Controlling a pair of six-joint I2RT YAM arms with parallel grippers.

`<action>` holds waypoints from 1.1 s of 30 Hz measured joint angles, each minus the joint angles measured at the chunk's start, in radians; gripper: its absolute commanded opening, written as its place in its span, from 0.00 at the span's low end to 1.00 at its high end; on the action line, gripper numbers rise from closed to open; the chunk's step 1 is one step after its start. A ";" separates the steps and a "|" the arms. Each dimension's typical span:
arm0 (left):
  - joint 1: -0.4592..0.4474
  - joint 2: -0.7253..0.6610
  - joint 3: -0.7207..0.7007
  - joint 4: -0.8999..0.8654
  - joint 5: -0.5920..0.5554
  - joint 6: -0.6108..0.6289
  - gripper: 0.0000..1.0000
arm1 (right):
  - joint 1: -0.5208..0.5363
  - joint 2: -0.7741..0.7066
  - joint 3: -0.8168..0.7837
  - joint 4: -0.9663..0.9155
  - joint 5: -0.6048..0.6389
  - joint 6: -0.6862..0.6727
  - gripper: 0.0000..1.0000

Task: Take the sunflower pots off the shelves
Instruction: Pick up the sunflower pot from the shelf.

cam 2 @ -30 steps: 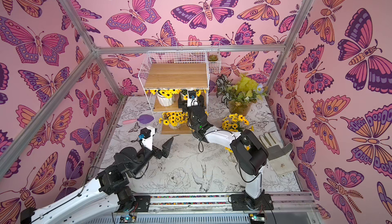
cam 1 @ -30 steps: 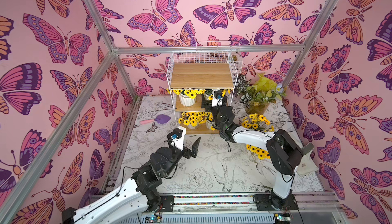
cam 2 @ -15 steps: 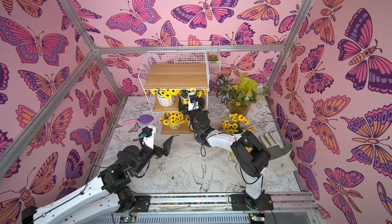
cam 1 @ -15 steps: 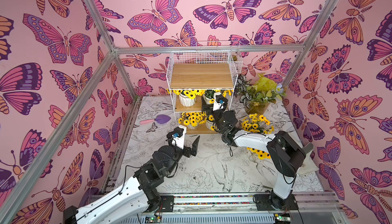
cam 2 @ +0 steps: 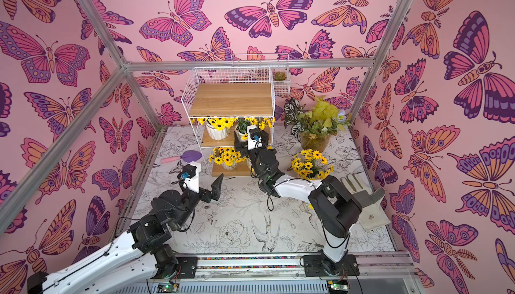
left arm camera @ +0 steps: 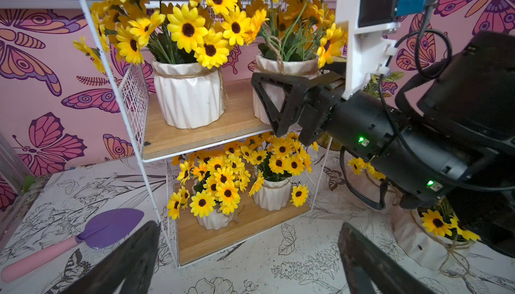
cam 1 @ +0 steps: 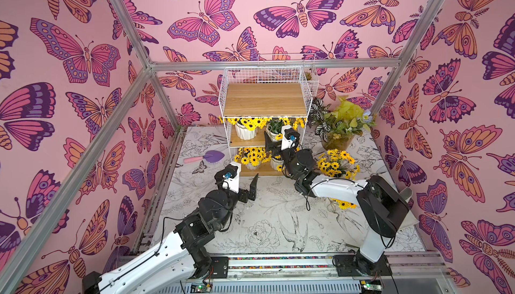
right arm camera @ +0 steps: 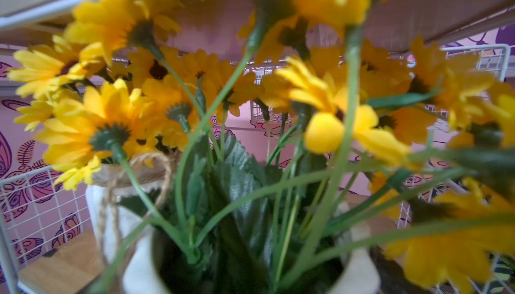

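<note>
Nearest the base, the left gripper point(left arm camera: 248, 227) is hovering high over the white mat with ink-drawn birds point(cam 1: 273, 223), its fingers spread wide and holding nothing, facing the three-tier white wire-grid rack with light wood-grain boards point(cam 1: 263, 99); to its side a purple trowel with a pink handle point(left arm camera: 108, 228) is lying flat on the mat; 2 of the 6 small white ribbed sunflower pots tied with twine are standing on the mat by the right arm, the open-standing pot point(cam 1: 337, 163) beside it and the half-hidden pot point(cam 1: 344, 204) under it, so the job is looking about a third done; on the bottom board the bottom-left pot point(left arm camera: 213, 220) and the bottom-right pot point(left arm camera: 271, 195) are sitting side by side; on the middle board the middle-left pot point(left arm camera: 188, 97) is standing untouched, while the right gripper point(cam 1: 274, 142) is hanging at the middle-right pot point(left arm camera: 287, 66), 1 black finger point(left arm camera: 278, 103) lying across its front; whether the fingers are squeezing it or only flanking it I cannot tell, blurred blooms filling that wrist view; lifting out this pot is seeming to be the step in hand, and the next move is calling for a firm hold low on the ribbed wall, then a level draw outward, since the blooms are crowding under the bare top board and the wire side panel is standing close; farthest back, an amber pot of green and striped leaves point(cam 1: 338, 139) is standing just beside the rack, outside the job.
</note>
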 measured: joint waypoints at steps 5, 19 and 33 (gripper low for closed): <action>0.001 -0.001 0.008 -0.002 -0.014 0.004 1.00 | 0.010 -0.045 -0.042 -0.016 -0.027 0.011 0.57; 0.005 -0.045 0.034 -0.010 -0.054 0.012 1.00 | 0.049 -0.154 -0.118 -0.105 -0.121 0.012 0.56; 0.005 -0.114 0.102 -0.105 -0.131 0.014 1.00 | 0.121 -0.180 -0.160 -0.239 -0.211 0.010 0.56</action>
